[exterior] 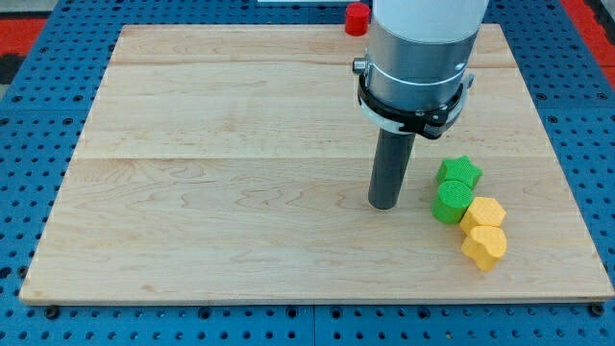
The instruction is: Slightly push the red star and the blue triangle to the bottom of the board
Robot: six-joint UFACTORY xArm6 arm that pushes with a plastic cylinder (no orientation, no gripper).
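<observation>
My tip [385, 205] rests on the pale wooden board [211, 192], which lies on blue pegboard [29, 106]; I have no fingers. A red block [357, 17] peeks out at the top edge. The blue triangle isn't visible.

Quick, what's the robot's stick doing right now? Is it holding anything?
My tip: no end effector to open or close, holding nothing, resting on the wooden board just left of the green blocks.
</observation>
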